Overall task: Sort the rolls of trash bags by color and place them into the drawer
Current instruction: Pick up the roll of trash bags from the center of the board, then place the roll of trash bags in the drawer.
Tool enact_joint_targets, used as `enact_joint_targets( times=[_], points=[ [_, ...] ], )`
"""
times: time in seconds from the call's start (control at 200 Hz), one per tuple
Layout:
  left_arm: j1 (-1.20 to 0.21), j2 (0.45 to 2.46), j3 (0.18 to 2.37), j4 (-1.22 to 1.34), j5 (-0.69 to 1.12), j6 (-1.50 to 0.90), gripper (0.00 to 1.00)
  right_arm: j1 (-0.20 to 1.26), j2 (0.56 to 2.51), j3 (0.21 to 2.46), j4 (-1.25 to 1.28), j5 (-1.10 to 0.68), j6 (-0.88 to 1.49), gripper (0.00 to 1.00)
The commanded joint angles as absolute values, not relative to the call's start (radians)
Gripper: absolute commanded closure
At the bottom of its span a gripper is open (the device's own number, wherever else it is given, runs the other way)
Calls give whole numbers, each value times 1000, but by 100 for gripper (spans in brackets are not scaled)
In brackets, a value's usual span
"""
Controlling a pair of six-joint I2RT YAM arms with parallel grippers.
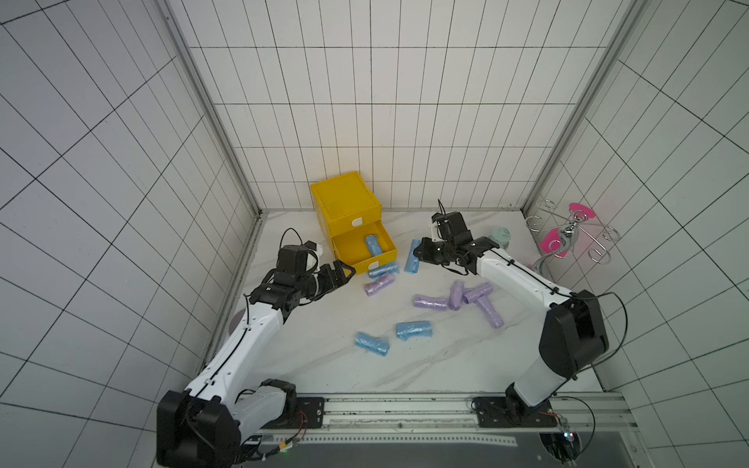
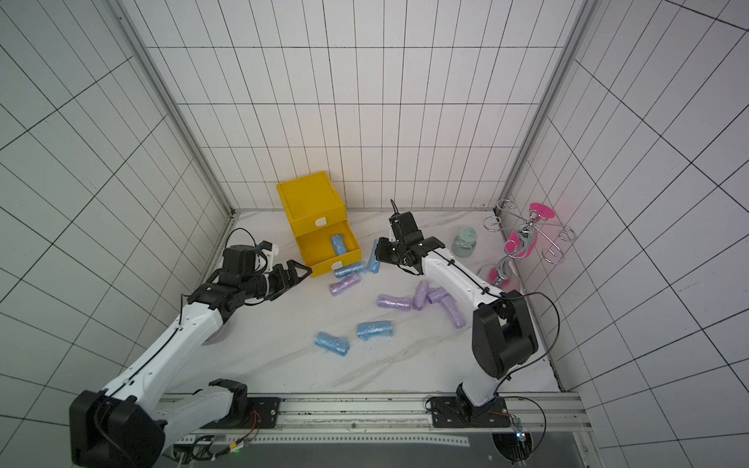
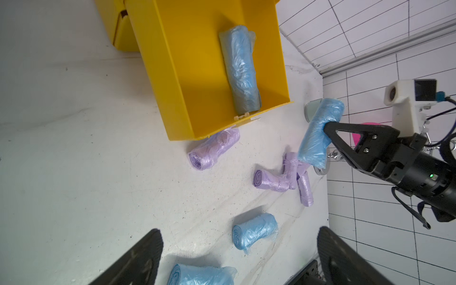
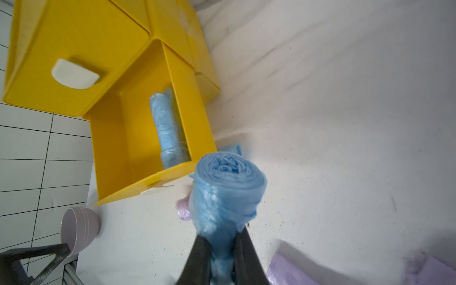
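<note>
Right gripper is pinched shut on the held blue roll, gripping near one end, just beside the front corner of the open yellow drawer. Inside the drawer: a second blue roll. At the drawer front: a front blue roll w/ a lilac roll beside it. Lilac cluster + two loose blue rolls lie mid-table. Left gripper is spread wide, empty.

On the white marble tabletop, a pale green jar stands near the back right, a chrome wire rack with pink pieces is beside it, and a lilac bowl sits by the left wall.
</note>
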State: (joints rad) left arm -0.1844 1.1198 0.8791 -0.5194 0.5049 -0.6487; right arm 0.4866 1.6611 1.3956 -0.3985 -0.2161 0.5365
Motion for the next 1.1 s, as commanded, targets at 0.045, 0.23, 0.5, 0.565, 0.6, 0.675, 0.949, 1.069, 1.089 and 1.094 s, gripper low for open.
enact_joint_targets(
  times=[0.045,0.23,0.5,0.565,0.6,0.675,0.949,1.069,1.089,1.094],
  points=[
    [-130,1154,936,-476,569,-631,3,548,1725,1600,-550,-177,393,94],
    [-113,1166,965,-476,589,-635,3,605,1876,1851,-634,-129,328,94],
    [-109,1163,948,-473,603,-636,3,624,2096,2146,-726,-63,244,93],
    [-110,1163,945,-473,606,-637,3,624,2141,2197,-727,-50,230,93],
    [-110,1163,943,-473,607,-638,3,625,2164,2227,-756,-41,222,93],
    [-108,1162,939,-474,611,-640,3,626,2211,2287,-785,-28,206,93],
    [-107,1163,924,-473,612,-635,3,626,2288,2371,-836,2,184,83],
    [-107,1163,922,-474,614,-636,4,627,2285,2372,-839,0,184,71],
    [-107,1163,922,-474,614,-635,3,626,2283,2372,-840,0,184,69],
    [-107,1163,922,-475,614,-635,3,626,2283,2372,-839,0,184,69]
  ],
)
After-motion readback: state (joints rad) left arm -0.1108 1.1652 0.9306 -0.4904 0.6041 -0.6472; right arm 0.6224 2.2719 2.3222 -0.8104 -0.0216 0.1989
